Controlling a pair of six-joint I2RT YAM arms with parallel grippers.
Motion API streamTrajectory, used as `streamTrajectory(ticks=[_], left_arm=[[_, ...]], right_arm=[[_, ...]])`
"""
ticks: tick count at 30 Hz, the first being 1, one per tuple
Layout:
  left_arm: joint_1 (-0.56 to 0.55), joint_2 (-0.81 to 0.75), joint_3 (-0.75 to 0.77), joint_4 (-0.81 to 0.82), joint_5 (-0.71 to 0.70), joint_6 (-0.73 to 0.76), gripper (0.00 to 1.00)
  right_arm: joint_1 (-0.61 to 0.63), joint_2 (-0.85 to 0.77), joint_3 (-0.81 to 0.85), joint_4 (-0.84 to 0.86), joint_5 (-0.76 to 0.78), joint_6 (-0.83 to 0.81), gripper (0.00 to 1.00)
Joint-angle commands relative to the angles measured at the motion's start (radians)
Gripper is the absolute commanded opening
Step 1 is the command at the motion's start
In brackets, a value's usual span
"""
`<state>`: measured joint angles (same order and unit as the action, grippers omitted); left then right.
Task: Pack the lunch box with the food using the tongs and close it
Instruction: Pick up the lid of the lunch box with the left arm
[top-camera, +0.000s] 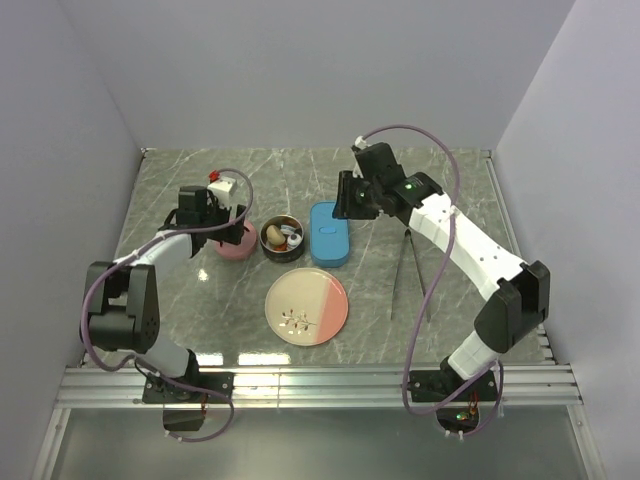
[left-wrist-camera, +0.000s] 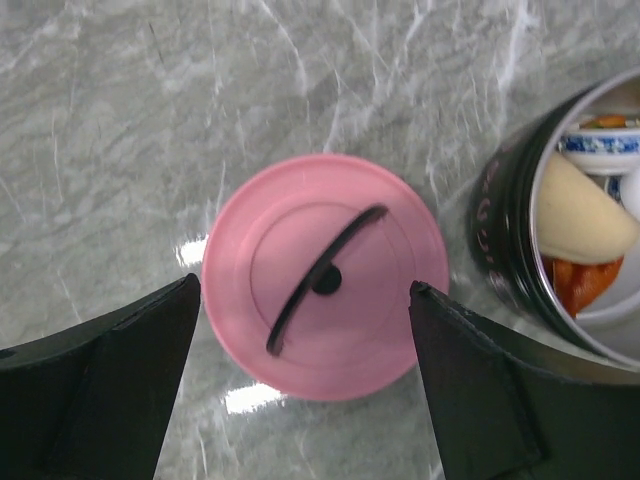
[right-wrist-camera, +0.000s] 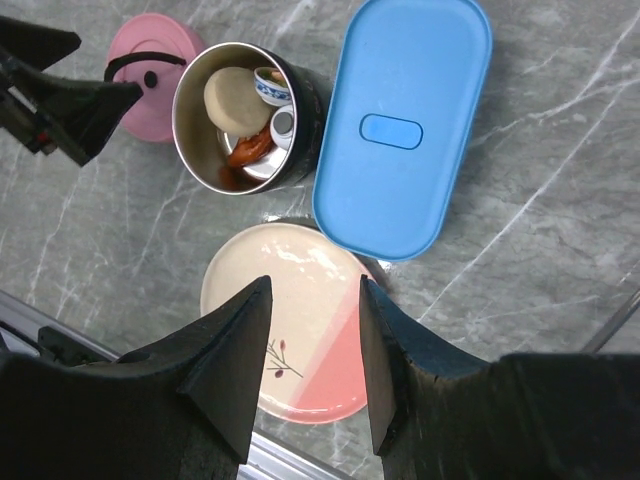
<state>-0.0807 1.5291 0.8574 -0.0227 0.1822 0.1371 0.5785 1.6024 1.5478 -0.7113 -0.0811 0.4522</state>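
- Left gripper (left-wrist-camera: 305, 286) hangs right over the pink lid (left-wrist-camera: 325, 315), jaws spread wide, one black finger (left-wrist-camera: 120, 380) on each side of the disc.
- Nothing is clamped: the lid lies flat on the marble table (top-camera: 230, 310) with its black strap handle up, the fingertips level with its rim on either flank.
- Just beside the lid, to its right in the left wrist view, stands the round black container (left-wrist-camera: 500, 220), uncovered.
- The food is inside it: a beige bun (left-wrist-camera: 585, 215) on top, an orange piece (left-wrist-camera: 580, 285) under it, a blue-and-white piece (left-wrist-camera: 600, 140) at the far side.
- Over to the right gripper (right-wrist-camera: 314, 300): jaws partly apart, with nothing between them.
- It hovers high up, beyond the far edge of the cream-and-pink plate (top-camera: 290, 290); the plate shows through the gap.
- Below its fingers sits the blue oblong box (right-wrist-camera: 405, 125), lid side up, just beside the container.
- Now the tongs (top-camera: 398, 280): flat on the table right of the plate, under the right arm's forearm, joined end away from the bases and the two thin arms fanning toward them.
- They lie well apart from both grippers, and neither one touches them.
- In the overhead view, lid, container and blue box stand in a row from left to right, the plate in front of them.
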Motion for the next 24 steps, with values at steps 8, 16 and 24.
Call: streamTrajectory(ticks=[8, 16, 24], left_arm=[[0.007, 0.089, 0.071, 0.055, -0.016, -0.034, 0.9], [0.007, 0.066, 0.042, 0.043, -0.089, -0.056, 0.61], [0.007, 0.097, 0.064, -0.002, -0.095, -0.07, 0.45]], right_arm=[[-0.048, -0.11, -0.064, 0.026, -0.013, -0.007, 0.48], [-0.054, -0.101, -0.08, 0.044, -0.031, -0.003, 0.48], [-0.054, -0.101, -0.089, 0.042, -0.032, -0.014, 0.48]])
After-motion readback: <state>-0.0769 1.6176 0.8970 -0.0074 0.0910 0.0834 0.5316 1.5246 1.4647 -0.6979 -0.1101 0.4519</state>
